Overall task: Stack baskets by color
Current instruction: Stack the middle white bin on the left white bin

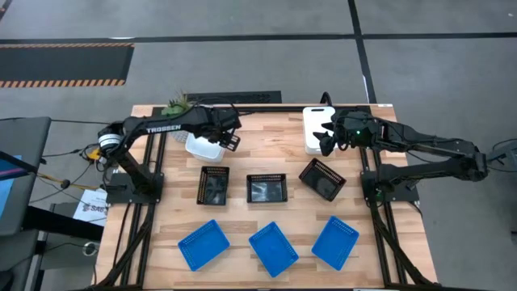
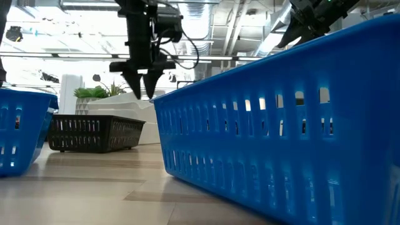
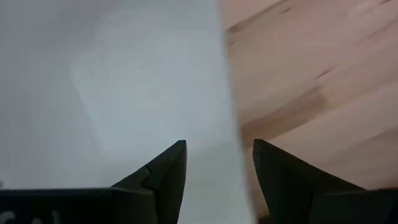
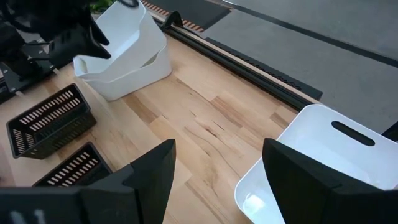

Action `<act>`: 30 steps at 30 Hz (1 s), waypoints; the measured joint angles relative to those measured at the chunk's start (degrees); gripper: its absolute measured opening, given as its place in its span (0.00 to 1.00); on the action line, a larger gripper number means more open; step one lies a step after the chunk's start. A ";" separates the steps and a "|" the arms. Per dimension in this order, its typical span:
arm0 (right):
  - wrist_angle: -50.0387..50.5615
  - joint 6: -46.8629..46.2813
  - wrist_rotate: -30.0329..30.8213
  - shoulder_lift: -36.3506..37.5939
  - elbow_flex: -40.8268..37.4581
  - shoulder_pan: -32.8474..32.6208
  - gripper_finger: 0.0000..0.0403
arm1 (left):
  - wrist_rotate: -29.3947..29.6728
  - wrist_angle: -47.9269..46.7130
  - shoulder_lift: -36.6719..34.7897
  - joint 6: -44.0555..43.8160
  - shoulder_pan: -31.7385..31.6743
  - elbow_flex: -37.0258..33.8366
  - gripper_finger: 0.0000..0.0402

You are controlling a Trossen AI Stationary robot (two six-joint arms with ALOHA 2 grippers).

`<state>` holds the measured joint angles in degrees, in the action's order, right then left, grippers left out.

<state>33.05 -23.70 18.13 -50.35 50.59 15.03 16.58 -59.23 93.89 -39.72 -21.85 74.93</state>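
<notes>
Left hand [image 1: 229,139] sits over the rim of the nested white pair [image 1: 203,145] near the worktop's [image 1: 380,250] far-left corner, fingers part open astride the wall, nothing lifted that I can see. Third white basket [image 1: 318,129] lies at the far edge toward the right, long axis far-to-near, directly under the right hand [image 1: 326,139], which is part open and empty. Right arm is nearer it. All 3 are smooth, solid-walled, with rounded corners.

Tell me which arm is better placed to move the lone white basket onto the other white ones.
Probably the right. Its open claw hovers at the lone white basket, while the left claw is busy over the white stack.
</notes>
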 joint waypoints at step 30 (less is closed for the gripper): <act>-0.02 -0.24 0.00 0.00 0.00 0.00 0.66 | -3.85 9.10 -0.06 1.79 -2.70 -6.21 0.00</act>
<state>33.04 -23.94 18.13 -50.35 50.59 15.03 12.74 -50.13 93.83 -37.94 -24.55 68.72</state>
